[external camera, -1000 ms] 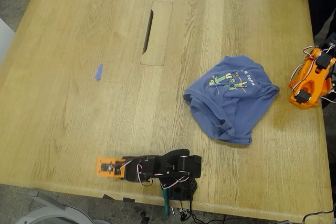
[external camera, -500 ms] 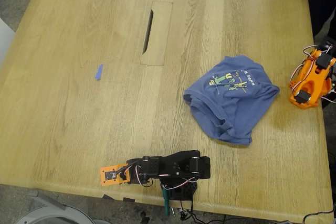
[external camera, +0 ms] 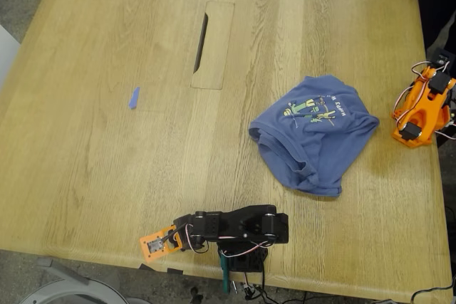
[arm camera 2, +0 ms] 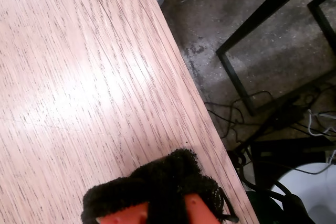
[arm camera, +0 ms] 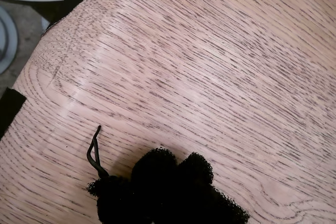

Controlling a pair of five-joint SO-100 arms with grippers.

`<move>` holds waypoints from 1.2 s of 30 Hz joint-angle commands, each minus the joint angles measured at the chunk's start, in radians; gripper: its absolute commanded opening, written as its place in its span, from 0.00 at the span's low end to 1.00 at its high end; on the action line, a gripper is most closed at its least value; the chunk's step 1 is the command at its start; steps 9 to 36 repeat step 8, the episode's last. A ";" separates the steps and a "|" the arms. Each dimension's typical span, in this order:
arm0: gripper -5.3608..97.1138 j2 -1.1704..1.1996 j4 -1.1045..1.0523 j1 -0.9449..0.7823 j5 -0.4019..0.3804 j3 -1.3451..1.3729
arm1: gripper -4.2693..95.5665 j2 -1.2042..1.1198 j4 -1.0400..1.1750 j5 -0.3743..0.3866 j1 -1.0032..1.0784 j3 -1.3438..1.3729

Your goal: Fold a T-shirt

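The slate-blue T-shirt (external camera: 313, 133) lies crumpled in a heap on the wooden table (external camera: 107, 161), right of centre in the exterior view, with its green-and-yellow print facing up. It shows in neither wrist view. My first gripper (external camera: 154, 245), orange on a black arm (external camera: 235, 226), lies low by the table's near edge, far from the shirt. Its black foam pads (arm camera: 152, 169) are together over bare wood with nothing in them. My second gripper (arm camera 2: 168, 169) is on the folded orange arm (external camera: 420, 108) at the table's right edge. Its pads are together and empty.
A tiny blue scrap (external camera: 134, 97) lies at the exterior view's left. A cable hatch with a dark slot (external camera: 212, 44) is set into the table further back. Floor, cables and a black frame (arm camera 2: 262, 51) lie beyond the table edge by the second arm.
My first gripper has swung closer to the table's near edge and a little to the exterior view's right. The shirt and the second arm have not moved.
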 commanded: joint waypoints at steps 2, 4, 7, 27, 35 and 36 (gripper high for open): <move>0.05 -0.008 0.048 0.008 0.034 0.012 | 0.05 0.000 0.005 -0.006 0.072 0.069; 0.05 -0.008 0.048 0.008 0.038 0.012 | 0.05 0.000 0.005 -0.006 0.072 0.069; 0.05 -0.008 0.048 0.008 0.043 0.012 | 0.05 0.000 0.005 -0.006 0.072 0.069; 0.05 -0.008 0.048 0.008 0.044 0.012 | 0.05 0.000 0.005 -0.006 0.072 0.069; 0.05 -0.008 0.048 0.008 0.044 0.012 | 0.05 0.000 0.005 -0.006 0.072 0.069; 0.05 -0.008 0.048 0.008 0.044 0.012 | 0.05 0.000 0.005 -0.006 0.072 0.069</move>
